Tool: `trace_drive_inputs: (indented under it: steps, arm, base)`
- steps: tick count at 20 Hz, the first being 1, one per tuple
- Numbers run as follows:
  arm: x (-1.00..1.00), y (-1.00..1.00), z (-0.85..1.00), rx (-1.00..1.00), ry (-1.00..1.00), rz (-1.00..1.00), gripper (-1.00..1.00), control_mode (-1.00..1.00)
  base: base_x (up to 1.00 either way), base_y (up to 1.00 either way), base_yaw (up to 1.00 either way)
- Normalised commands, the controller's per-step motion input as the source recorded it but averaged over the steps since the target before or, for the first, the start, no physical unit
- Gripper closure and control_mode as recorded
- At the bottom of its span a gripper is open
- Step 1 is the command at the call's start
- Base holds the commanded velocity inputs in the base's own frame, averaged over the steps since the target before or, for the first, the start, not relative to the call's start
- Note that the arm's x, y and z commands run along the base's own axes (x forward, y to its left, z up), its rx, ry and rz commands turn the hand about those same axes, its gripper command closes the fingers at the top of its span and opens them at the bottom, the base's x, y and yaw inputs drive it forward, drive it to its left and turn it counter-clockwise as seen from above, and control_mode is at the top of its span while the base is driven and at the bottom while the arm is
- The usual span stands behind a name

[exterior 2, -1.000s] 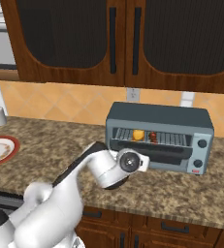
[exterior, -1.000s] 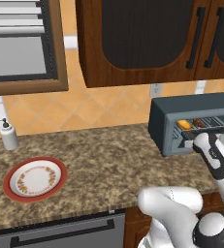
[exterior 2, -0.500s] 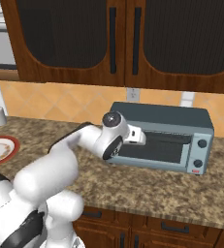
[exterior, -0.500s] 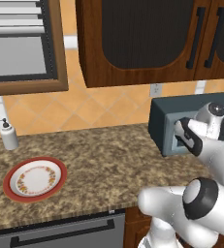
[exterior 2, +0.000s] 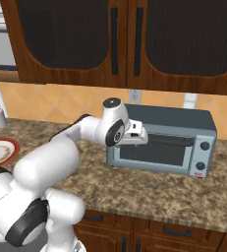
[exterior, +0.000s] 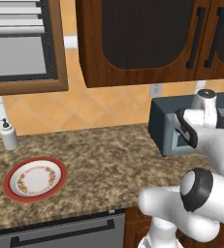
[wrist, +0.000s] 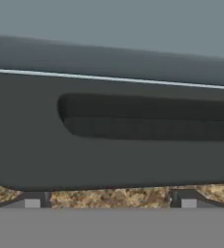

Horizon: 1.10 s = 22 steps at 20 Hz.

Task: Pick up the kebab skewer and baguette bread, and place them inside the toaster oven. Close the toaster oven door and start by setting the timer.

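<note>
Toaster oven (exterior 2: 164, 142) sits at the back right of the granite bench (exterior 2: 149, 189), its door (exterior 2: 156, 152) shut, dark handle (wrist: 147, 118) close before the hand camera. Gripper (exterior 2: 137, 135) at the door's upper left, jaws spread wide, pinching nothing. Plate (exterior: 35, 178) well apart, far left.

Flat, even rendered light, no glare; no visible shadow lay under the toaster oven (exterior 2: 161, 142) on the worktop (exterior: 104, 160). Hand view was blurry, dim, close-up.
</note>
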Motion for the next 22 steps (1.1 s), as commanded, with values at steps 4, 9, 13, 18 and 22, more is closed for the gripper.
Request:
trace_drive_inputs:
  steps: [4, 9, 13, 18, 22]
  arm:
    - [-0.67, 0.02, 0.00, -0.12, 0.00, 0.00, -1.00, -1.00]
    - [-0.92, 0.01, 0.02, -0.06, -0.01, 0.00, -1.00, -1.00]
    - [-0.95, -0.01, 0.22, 0.00, 0.00, 0.00, -1.00, -1.00]
    - [-0.76, -0.28, 0.35, 0.00, 0.00, 0.00, -1.00, -1.00]
    - [-0.51, -0.38, 0.21, 0.00, 0.00, 0.00, -1.00, -1.00]
  base:
    - [0.00, 0.00, 0.00]
    - [0.00, 0.00, 0.00]
    - [0.00, 0.00, 0.00]
    - [0.00, 0.00, 0.00]
    - [0.00, 0.00, 0.00]
